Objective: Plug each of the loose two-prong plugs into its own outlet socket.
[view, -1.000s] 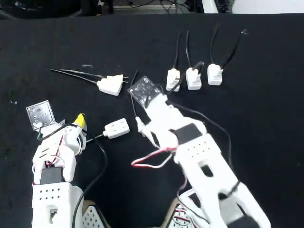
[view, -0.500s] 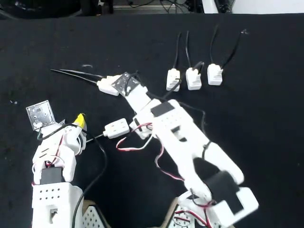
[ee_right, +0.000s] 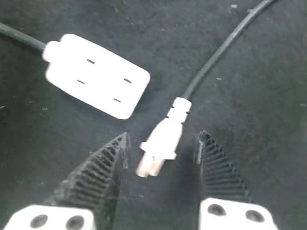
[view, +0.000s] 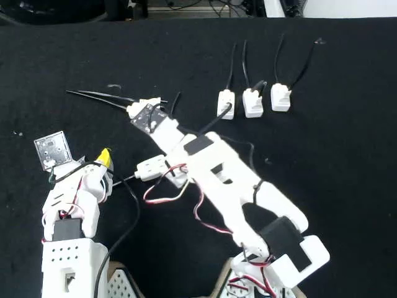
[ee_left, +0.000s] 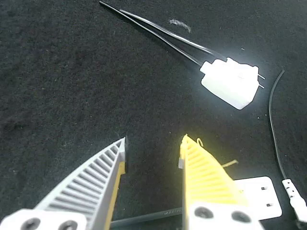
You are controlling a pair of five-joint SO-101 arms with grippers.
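At the right tool [ee_right: 163, 136]: fingers [ee_right: 100, 167] spread apart, nothing clamped. Between them, flat on the bench [ee_right: 278, 110], the slim plug [ee_right: 160, 141], touching neither finger, closer to one than the other. Long axis a little askew from the tool's own line, tip end back toward the palm, cord [ee_right: 216, 57] running off past the fingertips. So, by judgement: close straight across the narrow width, no sideways shift first; expect a small swivel on contact.

Just beyond one fingertip, the socket [ee_right: 96, 81], slots up, near the plug yet apart. Likely a lift and a turn to tip-down afterwards.

Farther out, on the high view: socket [view: 152, 167] on the 9 o'clock side of the right arm [view: 217, 180], and at 3 o'clock of the left tool [ee_left: 153, 141]. Left tool likewise agape over bare bench, holding nothing; near the socket but off the slim plug, so the right one for the grab. At 1 o'clock of the left tool, the block plug [view: 144, 109], prongs toward 3 o'clock.

From the right wrist view: the gap either side of the slim plug. From the high view: the wider layout, with three corded pieces [view: 253, 102] in a row toward 1 o'clock.
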